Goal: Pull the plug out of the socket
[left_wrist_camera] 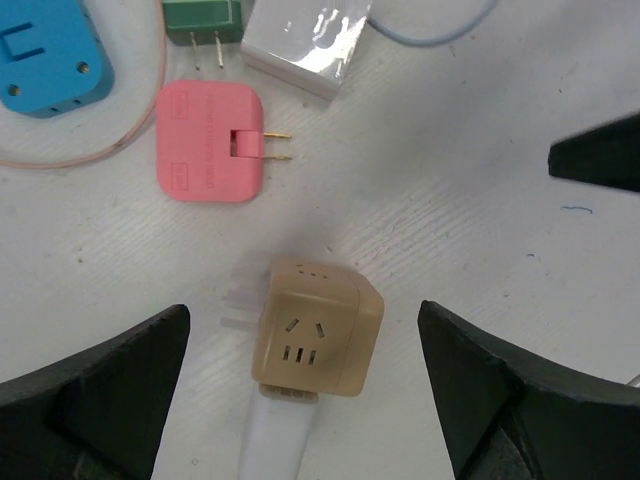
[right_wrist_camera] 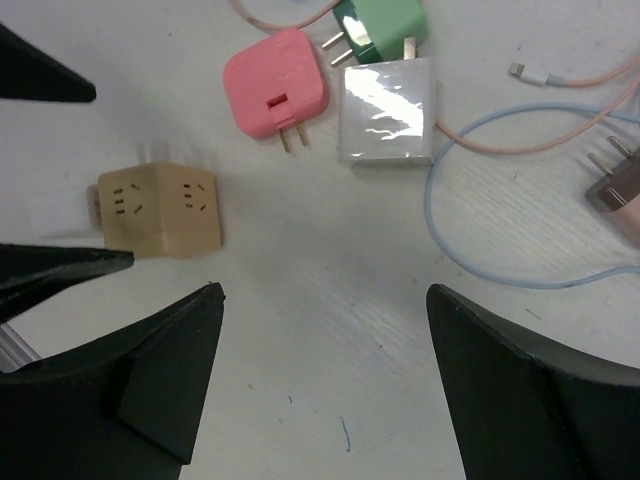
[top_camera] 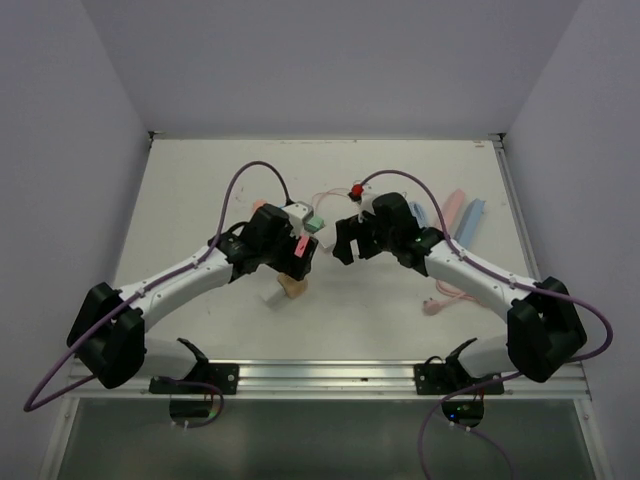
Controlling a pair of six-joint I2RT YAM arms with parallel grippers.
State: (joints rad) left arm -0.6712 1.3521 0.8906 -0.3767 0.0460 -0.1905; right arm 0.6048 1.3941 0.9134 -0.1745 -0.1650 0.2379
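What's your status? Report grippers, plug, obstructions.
Left gripper open, straddling tan socket, not touching. Right gripper open, empty. White plug looks still seated in socket. Pink adapter nearby, clear of it.

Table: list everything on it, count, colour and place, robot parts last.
socket: one, tan, centre of left wrist view
white plug: one, white, at the socket's near face
pink adapter: one, pink, beyond the socket, prongs out
blue adapter: one, blue, top left of that view
green plug: one, green, beyond the pink adapter
charger: one, white, beside the green plug
cables: two, pale blue and pink, right wrist view's right half
brown plug: one, brownish, right edge of right wrist view
bars: three, one pink and two blue, far right in top view
left gripper: one, black, open either side of the socket
right gripper: one, black, open, holding nothing
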